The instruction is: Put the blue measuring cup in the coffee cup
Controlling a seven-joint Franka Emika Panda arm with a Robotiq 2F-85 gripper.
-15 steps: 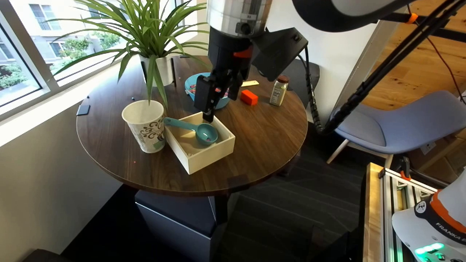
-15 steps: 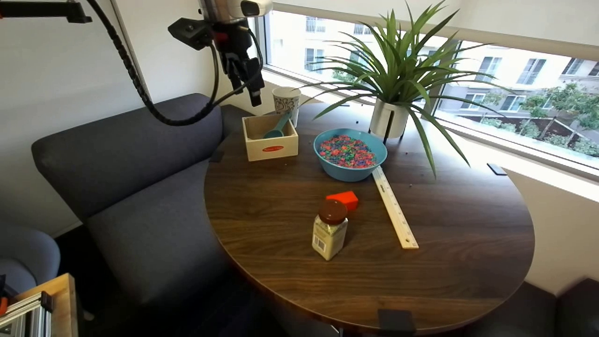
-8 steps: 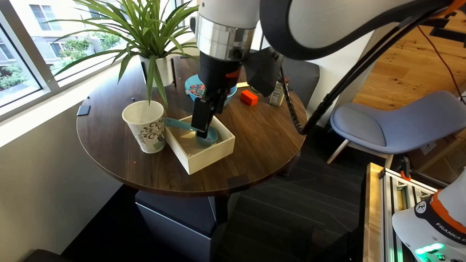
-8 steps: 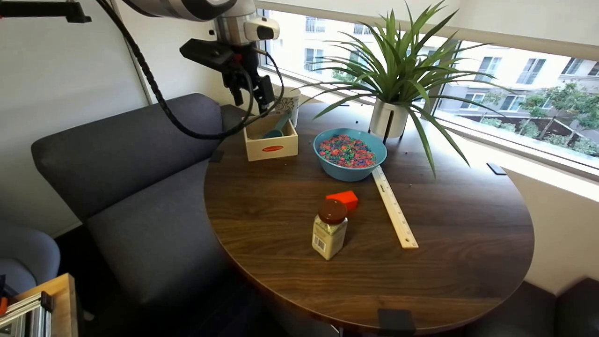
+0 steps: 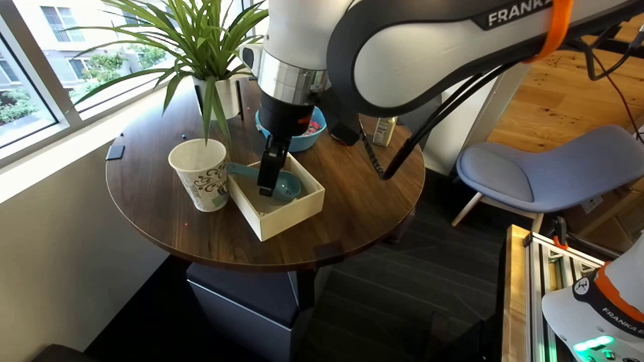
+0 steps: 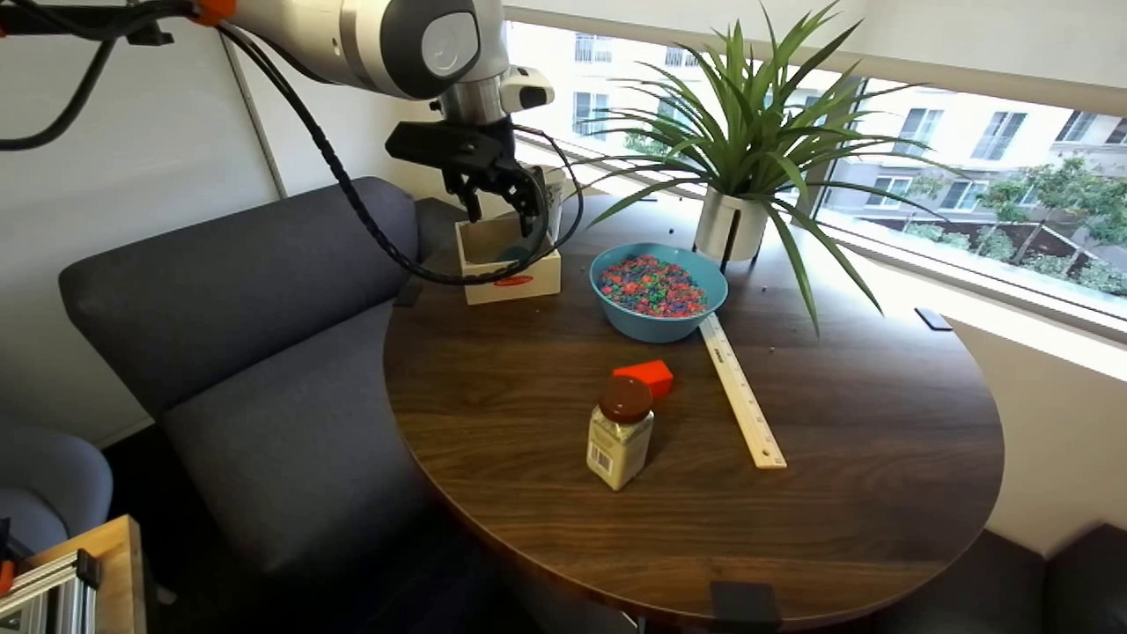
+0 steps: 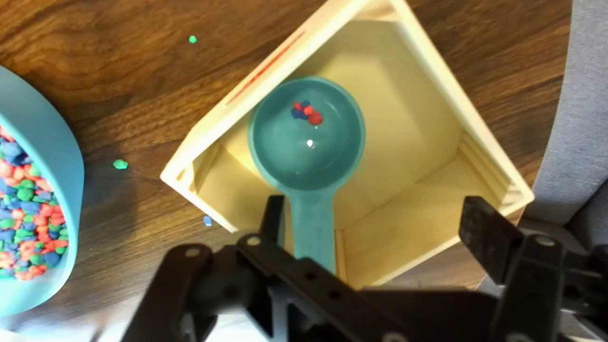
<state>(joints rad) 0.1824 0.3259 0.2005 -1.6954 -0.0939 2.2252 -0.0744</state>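
The blue measuring cup lies in the square wooden box, its handle resting over the rim toward the coffee cup. In the wrist view the measuring cup holds a few coloured bits. The coffee cup stands upright beside the box; it is partly hidden behind the arm in an exterior view. My gripper is open and empty, pointing down over the box. In the wrist view the handle shows between the fingers, much nearer the left one. Whether the fingers are at the handle's height I cannot tell.
A blue bowl of coloured bits stands near the box. A ruler, a red block and a jar are on the round table. A potted plant stands by the window. The arm's cable hangs before the box.
My gripper has moved down and toward the coffee cup, now low over the box and the handle. It stays open. The measuring cup, box and coffee cup have not moved.
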